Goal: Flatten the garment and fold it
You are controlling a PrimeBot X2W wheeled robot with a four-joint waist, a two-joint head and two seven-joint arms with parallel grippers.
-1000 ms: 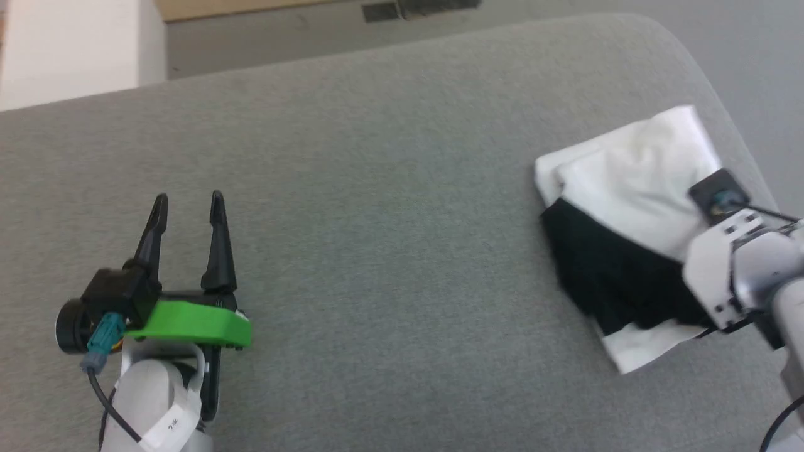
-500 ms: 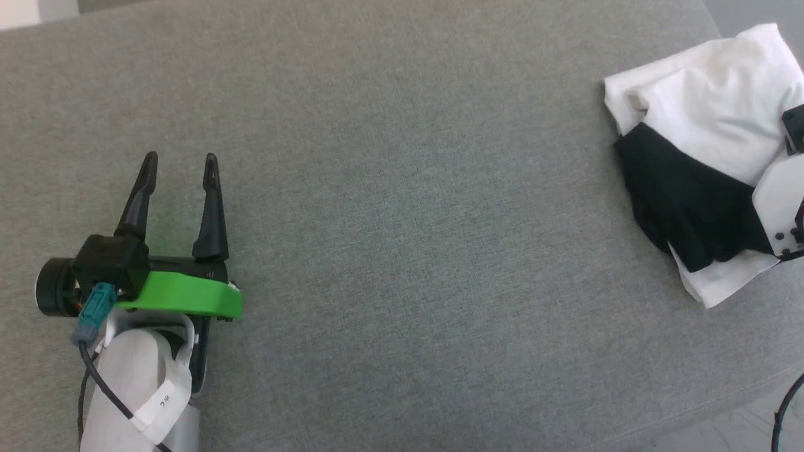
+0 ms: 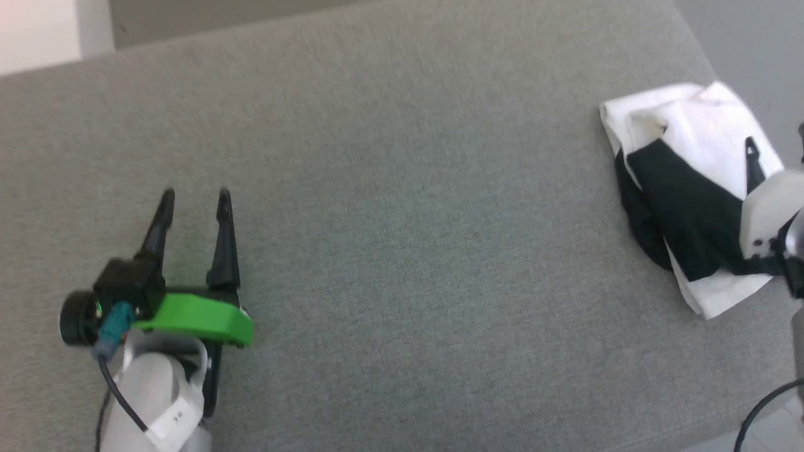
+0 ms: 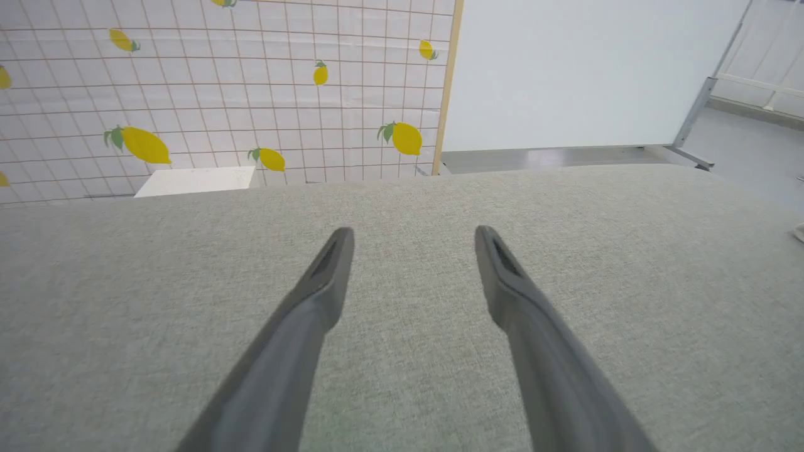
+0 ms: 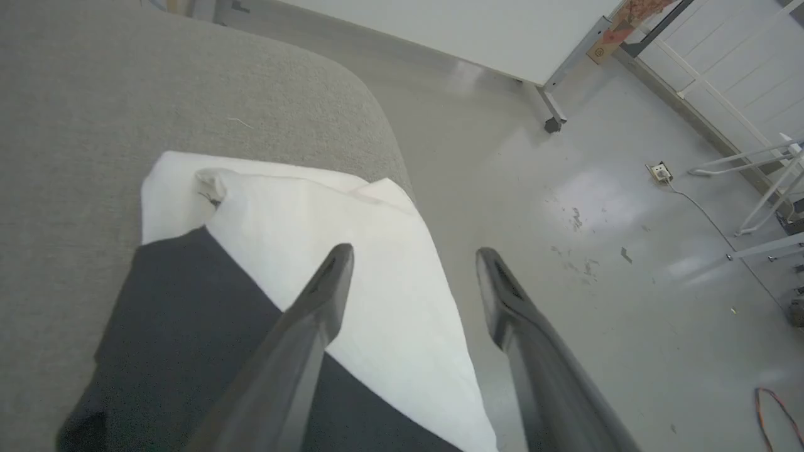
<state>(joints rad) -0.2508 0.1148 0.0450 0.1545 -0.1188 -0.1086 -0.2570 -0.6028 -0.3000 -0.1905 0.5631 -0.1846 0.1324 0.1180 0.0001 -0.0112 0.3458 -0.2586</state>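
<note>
We held our left gripper (image 3: pixel 195 196) open and empty over the grey cushion (image 3: pixel 402 188). Our right gripper (image 5: pixel 414 251) was spread too, gripping nothing, hanging over the shirt (image 3: pixel 691 125), which lay folded in a white-and-black bundle at the cushion's right edge, well apart from the left gripper.

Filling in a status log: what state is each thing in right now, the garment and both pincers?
garment: folded into a loose bundle, lying at the right edge of the grey cushion.
left pincer: open, empty, over bare cushion.
right pincer: open, empty, over the garment's edge.
</note>
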